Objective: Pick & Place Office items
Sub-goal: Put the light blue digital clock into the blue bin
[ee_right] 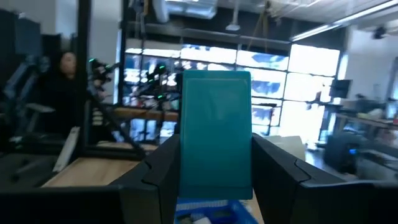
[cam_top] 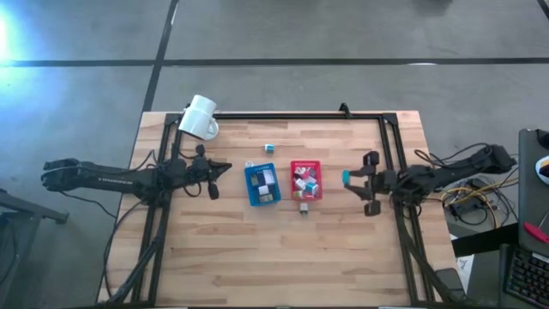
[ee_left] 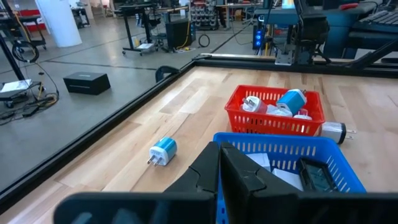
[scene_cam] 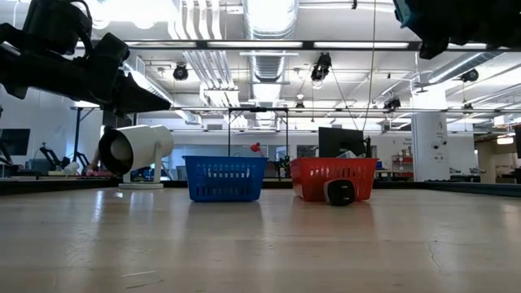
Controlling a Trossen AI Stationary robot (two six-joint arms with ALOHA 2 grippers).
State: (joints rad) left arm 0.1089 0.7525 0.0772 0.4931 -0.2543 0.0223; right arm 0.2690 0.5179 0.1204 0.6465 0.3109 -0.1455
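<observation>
Office items are lying mostly sorted already: several are sitting in the blue tray left of centre in the high view and more in the red tray beside it. Starting at the left, the left hand is hovering just left of the blue tray, closed and carrying nothing. A white mug is lying on its side at the table's upper left. One small blue plug is waiting loose above the trays, and a grey adapter is resting just below the red tray. At the right, the right hand is gripping a teal block, near the red tray. Judging by this, the teal block and two strays are left.
</observation>
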